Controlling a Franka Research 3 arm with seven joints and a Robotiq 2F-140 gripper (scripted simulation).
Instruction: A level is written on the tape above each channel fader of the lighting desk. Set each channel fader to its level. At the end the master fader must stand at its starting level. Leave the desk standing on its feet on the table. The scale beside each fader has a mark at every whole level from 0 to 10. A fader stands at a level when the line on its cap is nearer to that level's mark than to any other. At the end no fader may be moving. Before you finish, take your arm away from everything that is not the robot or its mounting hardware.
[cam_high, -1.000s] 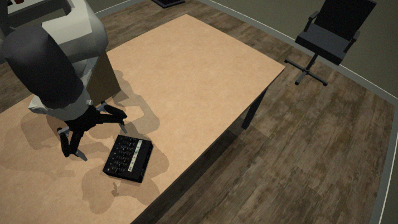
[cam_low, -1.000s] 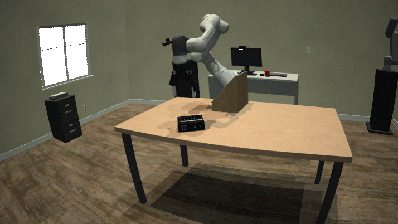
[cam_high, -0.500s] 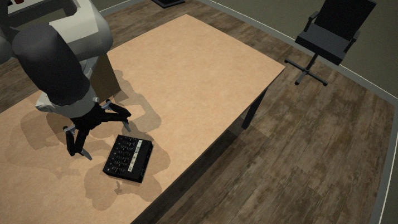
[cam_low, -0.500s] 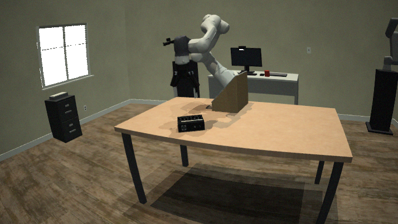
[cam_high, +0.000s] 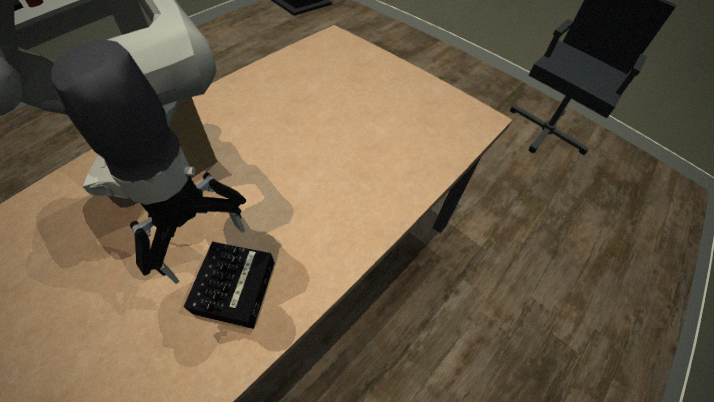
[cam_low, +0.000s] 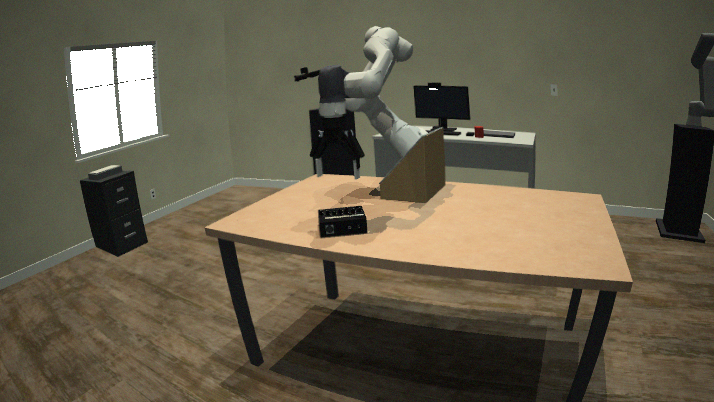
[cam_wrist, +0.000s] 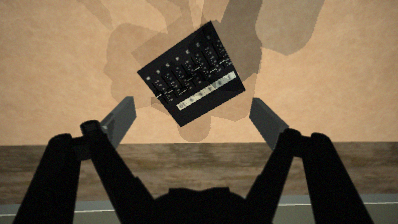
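Observation:
The black lighting desk (cam_high: 230, 284) stands flat on the wooden table near its front edge, turned at an angle. It has several faders in a row and a pale tape strip (cam_high: 242, 279) along one side. It also shows in the exterior view (cam_low: 342, 221) and in the wrist view (cam_wrist: 192, 81), where the tape (cam_wrist: 206, 92) is too small to read. My gripper (cam_high: 202, 250) (cam_low: 336, 172) is open and empty. It hangs well above the table, behind and to one side of the desk, with the desk showing between its fingertips in the wrist view (cam_wrist: 192, 117).
A brown wedge-shaped block (cam_low: 415, 167) holds the arm's base at the table's back. The table's front edge (cam_wrist: 200, 145) runs close to the desk. An office chair (cam_high: 590, 60) stands on the floor beyond the table.

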